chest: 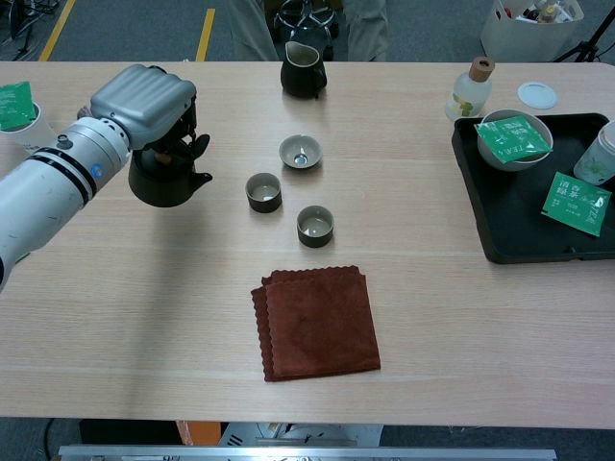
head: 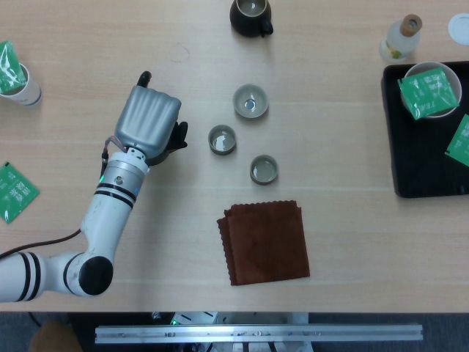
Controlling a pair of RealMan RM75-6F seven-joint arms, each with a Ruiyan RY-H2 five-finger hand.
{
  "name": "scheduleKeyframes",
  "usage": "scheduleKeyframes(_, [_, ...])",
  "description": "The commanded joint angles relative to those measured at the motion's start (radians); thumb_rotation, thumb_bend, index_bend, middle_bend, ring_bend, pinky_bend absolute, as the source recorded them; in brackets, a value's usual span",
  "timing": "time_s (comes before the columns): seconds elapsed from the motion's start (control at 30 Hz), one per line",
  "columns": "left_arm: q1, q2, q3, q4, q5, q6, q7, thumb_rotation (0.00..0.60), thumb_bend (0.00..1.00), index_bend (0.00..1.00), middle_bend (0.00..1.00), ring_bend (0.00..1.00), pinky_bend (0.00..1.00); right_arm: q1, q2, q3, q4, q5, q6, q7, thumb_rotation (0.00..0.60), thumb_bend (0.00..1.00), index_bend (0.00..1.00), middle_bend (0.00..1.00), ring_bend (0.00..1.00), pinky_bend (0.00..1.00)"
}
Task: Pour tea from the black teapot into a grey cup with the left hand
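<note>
Black teapot point(chest: 168, 181): gripped from above by left hand point(chest: 154, 101), carried above tabletop point(chest: 461, 327), just left of nearest grey cup point(chest: 263, 191). Step: approach. Next: align spout over cup, tilt.

Green sachet point(chest: 575, 203) on black tray point(chest: 480, 216), chest view: white print, "TEA" in small letters over larger Chinese characters, too small to read with certainty; second green sachet point(chest: 511, 138) in white bowl point(chest: 492, 120): white print, unreadable; green sachets at table's left edge point(head: 15, 191) and in paper cup point(head: 11, 64), head view: white marks, illegible; no other writing readable.
</note>
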Motion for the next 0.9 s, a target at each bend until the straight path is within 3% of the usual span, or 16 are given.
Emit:
scheduleKeyframes(0.03, [-0.022,-0.029,-0.011,0.028,-0.015,-0.019,0.012,0.416,0.46,1.0,1.0,0.96,0.2,-0.002,0.001,-0.001,0.001,0.0,0.002,0.002,0.6,0.07,0.22,0.31,0.18,0.23])
scheduleKeyframes(0.67, [-0.137,-0.17,-0.092,0.187,-0.155,-0.073,0.06,0.413,0.46,1.0,1.0,0.96,0.2,-0.02,0.005,-0.001,0.019,0.014,0.016,0.024,0.6,0.07,0.22,0.31,0.18,0.23])
scheduleKeyframes(0.9, [-0.162,-0.21,-0.098,0.241,-0.184,-0.075,0.071,0.414,0.46,1.0,1.0,0.96,0.2,-0.025,0.005,0.0,0.027,0.02,0.018,0.03,0.6,0.07,0.22,0.31,0.18,0.23])
